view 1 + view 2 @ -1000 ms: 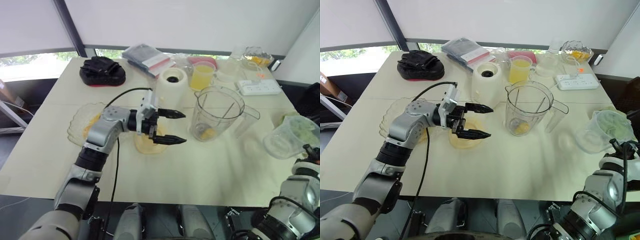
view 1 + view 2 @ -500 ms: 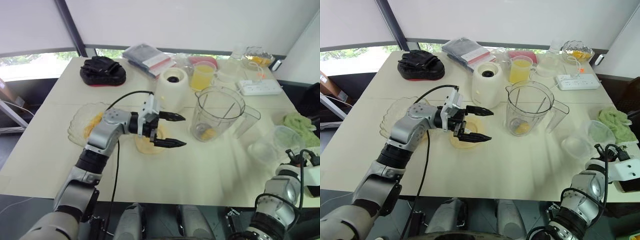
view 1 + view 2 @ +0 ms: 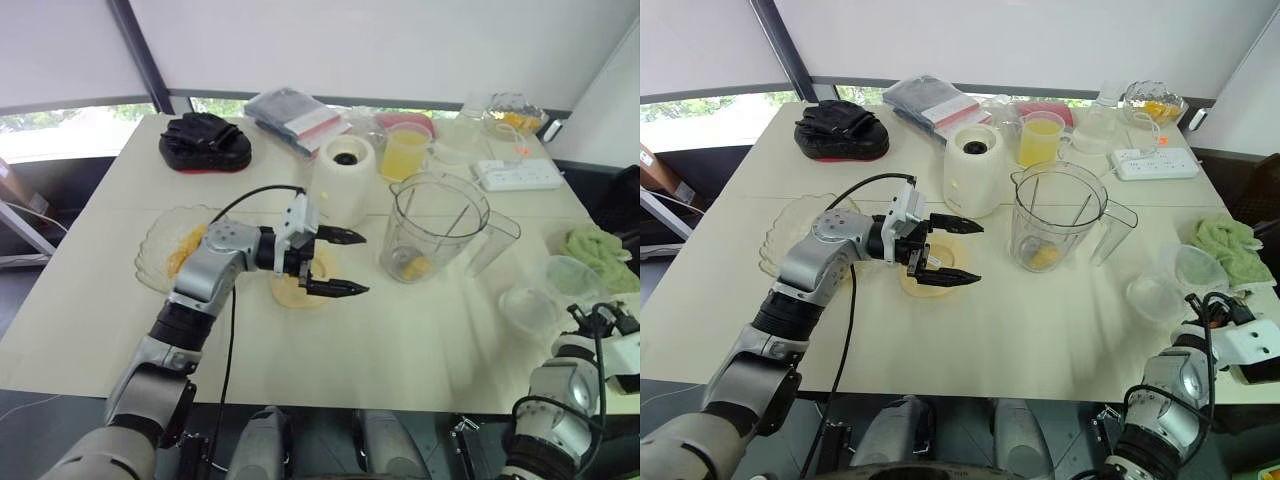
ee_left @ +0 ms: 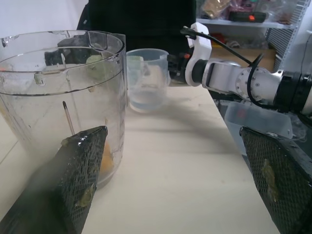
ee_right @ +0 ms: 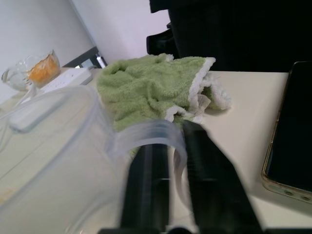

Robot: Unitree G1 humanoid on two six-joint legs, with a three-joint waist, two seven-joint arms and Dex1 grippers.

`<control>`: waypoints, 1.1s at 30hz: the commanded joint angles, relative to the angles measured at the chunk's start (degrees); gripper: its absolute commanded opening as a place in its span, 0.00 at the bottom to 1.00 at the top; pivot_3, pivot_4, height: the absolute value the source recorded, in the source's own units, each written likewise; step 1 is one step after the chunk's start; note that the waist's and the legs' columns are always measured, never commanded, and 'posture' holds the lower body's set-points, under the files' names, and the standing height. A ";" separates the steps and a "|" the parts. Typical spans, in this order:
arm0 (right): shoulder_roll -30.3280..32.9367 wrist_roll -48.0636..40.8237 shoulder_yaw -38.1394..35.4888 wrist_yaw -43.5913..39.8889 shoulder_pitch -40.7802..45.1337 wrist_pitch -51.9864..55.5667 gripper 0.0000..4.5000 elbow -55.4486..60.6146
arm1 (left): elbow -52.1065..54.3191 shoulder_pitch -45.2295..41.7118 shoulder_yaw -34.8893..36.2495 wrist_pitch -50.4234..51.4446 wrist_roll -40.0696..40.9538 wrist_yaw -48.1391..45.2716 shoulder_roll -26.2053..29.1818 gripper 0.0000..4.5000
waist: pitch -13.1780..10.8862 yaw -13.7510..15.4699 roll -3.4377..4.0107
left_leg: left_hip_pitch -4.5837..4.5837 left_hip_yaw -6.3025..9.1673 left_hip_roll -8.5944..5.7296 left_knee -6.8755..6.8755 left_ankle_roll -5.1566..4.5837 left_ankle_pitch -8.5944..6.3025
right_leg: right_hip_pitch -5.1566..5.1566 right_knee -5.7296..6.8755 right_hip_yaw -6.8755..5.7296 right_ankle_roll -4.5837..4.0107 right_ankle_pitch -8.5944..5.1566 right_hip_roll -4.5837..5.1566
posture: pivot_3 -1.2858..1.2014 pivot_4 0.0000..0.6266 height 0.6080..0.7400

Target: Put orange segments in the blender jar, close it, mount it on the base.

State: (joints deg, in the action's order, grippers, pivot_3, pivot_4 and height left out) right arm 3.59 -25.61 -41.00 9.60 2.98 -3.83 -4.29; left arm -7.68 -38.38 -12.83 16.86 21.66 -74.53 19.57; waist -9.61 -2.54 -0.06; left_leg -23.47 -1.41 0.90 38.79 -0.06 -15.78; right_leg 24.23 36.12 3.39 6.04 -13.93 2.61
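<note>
Left tool (image 3: pixel 366 264), wide open and empty, hovers over the cream blender lid mid-surface, blender jar (image 3: pixel 435 225) just beside; I'd move left and pinch an orange segment next. Right tool (image 5: pixel 173 146) grips a clear cup (image 5: pixel 58 146).

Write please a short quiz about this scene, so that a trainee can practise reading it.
1. True or false: the blender jar is mounted on the white base.
2. The left gripper is: A) open; B) shut on an orange segment; C) shut on the jar.
3. What does the right gripper hold?
Key: 1 false, they stand side by side; 2 A; 3 the clear cup, by its handle.
</note>
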 commanded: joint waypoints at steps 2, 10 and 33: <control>0.68 -0.08 0.65 -0.18 -1.30 -1.18 0.54 2.45 | 1.06 -0.62 -0.56 -1.30 -0.50 0.27 -0.48 1.00 | 0.00 -0.06 0.00 | 0.00 -0.01 0.00 0.00 0.00 0.00 | 0.00 0.00 0.01 0.00 0.00 0.00 | 0.52 0.24 1.00; -0.12 -0.19 1.80 0.43 -4.04 -1.00 0.54 4.59 | 0.11 -0.91 -0.34 -2.07 -1.27 0.48 -1.18 1.00 | 0.00 0.00 0.00 | 0.03 -0.04 0.01 0.00 0.00 0.00 | 0.00 0.00 0.06 0.00 0.00 0.00 | 0.52 0.24 1.00; -6.14 -1.99 11.77 -3.45 -25.28 4.62 0.54 26.86 | -4.55 -2.42 -0.41 -4.36 -2.37 -0.71 -2.53 1.00 | 0.00 0.17 -0.01 | 0.01 -0.02 0.10 -0.01 0.00 0.00 | 0.02 -0.04 0.08 -0.01 -0.02 0.07 | 0.52 0.24 1.00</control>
State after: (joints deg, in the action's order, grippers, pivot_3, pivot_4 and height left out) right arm -2.52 -27.73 -29.76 7.52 -20.16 0.93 17.67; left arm -12.43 -39.16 -13.41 13.90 19.26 -74.89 17.23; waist -9.61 -2.36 -0.07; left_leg -23.46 -1.42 1.01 38.78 -0.06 -15.79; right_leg 24.25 36.07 3.46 6.05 -13.97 2.69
